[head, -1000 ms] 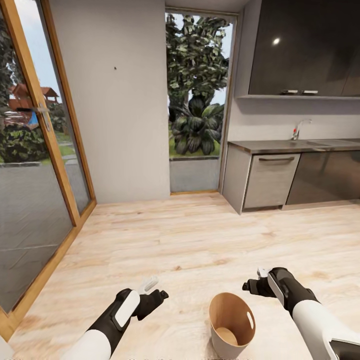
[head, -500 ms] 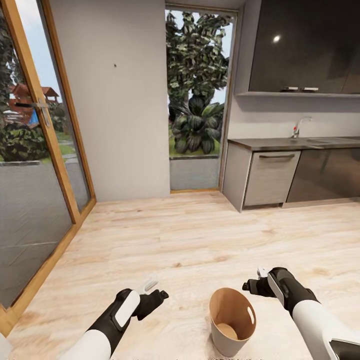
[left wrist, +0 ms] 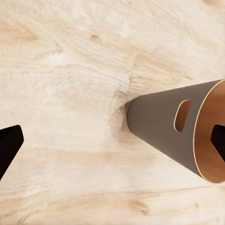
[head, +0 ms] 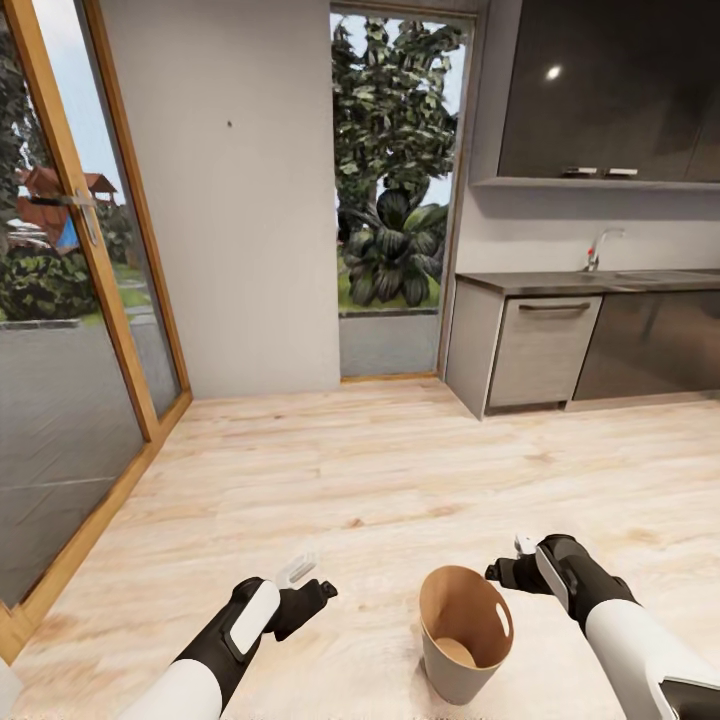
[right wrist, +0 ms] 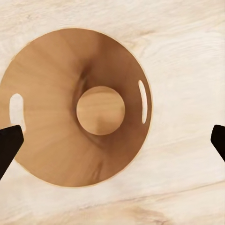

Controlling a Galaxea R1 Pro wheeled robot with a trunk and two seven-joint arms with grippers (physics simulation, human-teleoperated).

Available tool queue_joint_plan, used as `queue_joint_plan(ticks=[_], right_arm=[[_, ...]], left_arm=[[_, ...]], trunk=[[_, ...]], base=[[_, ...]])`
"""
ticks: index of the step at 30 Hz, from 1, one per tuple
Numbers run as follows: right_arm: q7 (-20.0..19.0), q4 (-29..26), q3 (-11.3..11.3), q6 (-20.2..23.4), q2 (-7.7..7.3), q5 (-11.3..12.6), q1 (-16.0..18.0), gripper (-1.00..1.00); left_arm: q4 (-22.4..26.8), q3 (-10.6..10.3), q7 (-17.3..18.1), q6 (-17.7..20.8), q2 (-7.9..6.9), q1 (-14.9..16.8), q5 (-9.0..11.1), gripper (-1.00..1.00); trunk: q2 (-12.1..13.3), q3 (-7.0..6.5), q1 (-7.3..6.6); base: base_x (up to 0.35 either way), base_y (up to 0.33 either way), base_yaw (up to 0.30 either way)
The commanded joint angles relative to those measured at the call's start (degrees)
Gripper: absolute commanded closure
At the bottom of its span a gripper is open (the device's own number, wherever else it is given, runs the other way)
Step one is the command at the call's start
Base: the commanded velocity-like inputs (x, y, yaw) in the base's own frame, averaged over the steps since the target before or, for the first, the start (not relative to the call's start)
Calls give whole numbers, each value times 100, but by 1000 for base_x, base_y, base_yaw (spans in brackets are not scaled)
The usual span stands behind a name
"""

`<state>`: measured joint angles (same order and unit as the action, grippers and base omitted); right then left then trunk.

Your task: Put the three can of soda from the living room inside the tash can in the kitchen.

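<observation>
The trash can [head: 448, 672] stands upright on the wood floor between my two arms, pale grey outside, tan inside, its bottom bare. My left gripper [head: 308, 581] hangs open and empty to its left. In the left wrist view the gripper [left wrist: 112, 140] looks at the trash can's side [left wrist: 159, 119] with the oval slot. Just right of the rim, my right gripper [head: 507, 560] is open and empty. In the right wrist view the gripper [right wrist: 112, 140] looks straight down into the trash can [right wrist: 51, 93]. The soda cans are out of view.
The kitchen is ahead on the right: dark wall cabinets [head: 610, 90], a steel counter [head: 600, 282] with a tap [head: 597, 250], and grey base units [head: 540, 350]. A wood-framed glass door [head: 70, 350] runs along the left. A tall window [head: 395, 200] faces plants.
The whole head view has shifted a little, so the camera has moved. Both arms keep the same pose and the trash can stays between them.
</observation>
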<state>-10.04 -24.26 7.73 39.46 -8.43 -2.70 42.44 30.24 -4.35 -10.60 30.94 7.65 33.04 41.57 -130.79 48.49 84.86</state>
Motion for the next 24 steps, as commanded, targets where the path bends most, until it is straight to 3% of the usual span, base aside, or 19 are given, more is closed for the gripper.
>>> queue_joint_plan(ticks=[1, 15, 18, 24], right_arm=[[1, 0, 0, 0, -24, 4, 1, -100], [21, 60, 12, 3, -187, 7, 232, -100], [20, 61, 13, 4, -191, 7, 237, -100], [23, 70, 11, 6, -189, 7, 238, -100]], left_arm=[[0, 1, 3, 0, 0, 0, 1, -100], [-1, 2, 14, 0, 0, 0, 1, -100], [-10, -1, 14, -30, -2, -40, -1, -100], [-45, -253, 13, -121, -59, -262, -7, -100]], trunk=[[-42, 18, 23], [-603, 270, 330], [-603, 270, 330], [-603, 270, 330]], base=[[0, 0, 0], [0, 0, 0], [3, 0, 0], [162, 0, 0]])
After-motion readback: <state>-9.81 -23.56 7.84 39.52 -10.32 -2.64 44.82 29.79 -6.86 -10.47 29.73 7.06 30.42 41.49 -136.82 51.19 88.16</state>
